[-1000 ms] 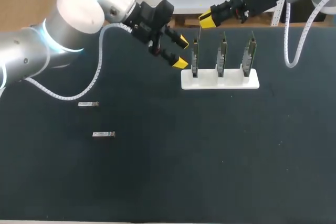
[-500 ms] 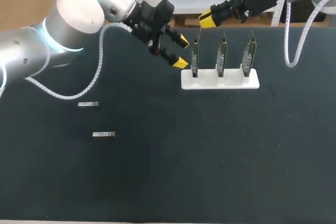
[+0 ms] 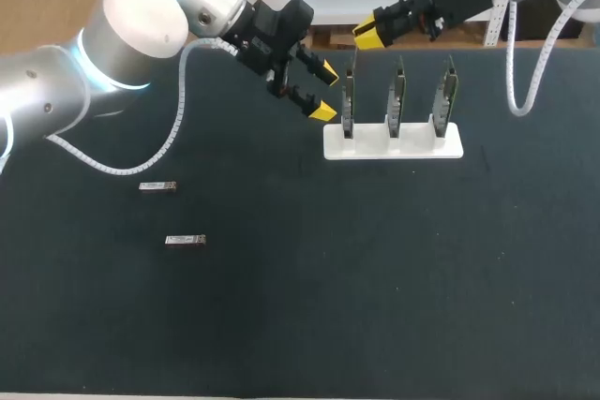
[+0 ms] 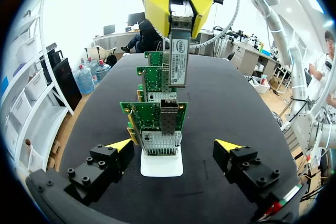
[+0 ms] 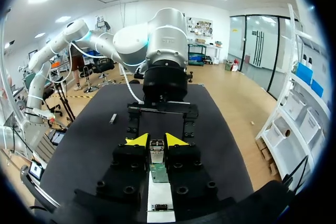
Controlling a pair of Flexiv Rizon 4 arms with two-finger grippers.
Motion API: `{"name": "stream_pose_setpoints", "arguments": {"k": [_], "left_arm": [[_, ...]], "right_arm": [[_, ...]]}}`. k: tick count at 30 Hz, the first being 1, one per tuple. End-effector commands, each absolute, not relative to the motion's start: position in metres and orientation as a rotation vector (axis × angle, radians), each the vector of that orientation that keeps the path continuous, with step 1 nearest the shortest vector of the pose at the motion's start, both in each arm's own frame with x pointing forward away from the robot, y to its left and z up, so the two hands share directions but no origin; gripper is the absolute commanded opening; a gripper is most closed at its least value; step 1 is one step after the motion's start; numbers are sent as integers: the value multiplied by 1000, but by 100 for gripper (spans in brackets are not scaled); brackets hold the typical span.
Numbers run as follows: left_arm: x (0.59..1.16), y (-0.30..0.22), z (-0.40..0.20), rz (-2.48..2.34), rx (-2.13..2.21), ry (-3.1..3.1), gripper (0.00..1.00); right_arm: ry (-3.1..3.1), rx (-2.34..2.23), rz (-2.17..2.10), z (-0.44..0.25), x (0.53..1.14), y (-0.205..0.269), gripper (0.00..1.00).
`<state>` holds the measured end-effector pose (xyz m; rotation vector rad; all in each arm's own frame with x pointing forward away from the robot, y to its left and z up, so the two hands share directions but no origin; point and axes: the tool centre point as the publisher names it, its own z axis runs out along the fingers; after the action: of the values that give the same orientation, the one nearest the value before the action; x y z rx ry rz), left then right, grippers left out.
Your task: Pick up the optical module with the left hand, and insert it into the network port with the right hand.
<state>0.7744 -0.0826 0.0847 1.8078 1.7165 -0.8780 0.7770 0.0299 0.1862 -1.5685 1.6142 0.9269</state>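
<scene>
My right gripper [image 3: 369, 37] hangs above the leftmost of three upright network cards [image 3: 348, 100], shut on a silver optical module [image 4: 178, 59]. In the left wrist view that gripper [image 4: 176, 11] holds the module upright over the nearest card's port [image 4: 169, 121]. In its own view the right gripper [image 5: 155, 141] clamps the module [image 5: 156, 149] between its yellow tips, with the card [image 5: 158, 172] just below. My left gripper [image 3: 324, 91] stands open beside the leftmost card and holds nothing. Its fingers [image 4: 119, 145] stand to the left of the card row.
The cards stand in a white holder [image 3: 394, 143] at the table's far middle. Two more optical modules [image 3: 157, 186] [image 3: 185, 240] lie flat on the black mat at the left. One of them [image 5: 113, 118] shows in the right wrist view beyond my left arm.
Both arms have hardly moved. The grip on the module and the open left fingers are the same.
</scene>
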Motion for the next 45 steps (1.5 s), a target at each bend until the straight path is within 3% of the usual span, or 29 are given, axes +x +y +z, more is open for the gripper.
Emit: {"name": "stream_pose_setpoints", "arguments": {"k": [1,45], "left_arm": [[776,-83,85,-879,1813,1722,100],[776,-83,85,-879,1813,1722,100]], "right_arm": [[1614,-1585,916,188,782,36,0],[1617,-1644,851,180,778,41,0]]}}
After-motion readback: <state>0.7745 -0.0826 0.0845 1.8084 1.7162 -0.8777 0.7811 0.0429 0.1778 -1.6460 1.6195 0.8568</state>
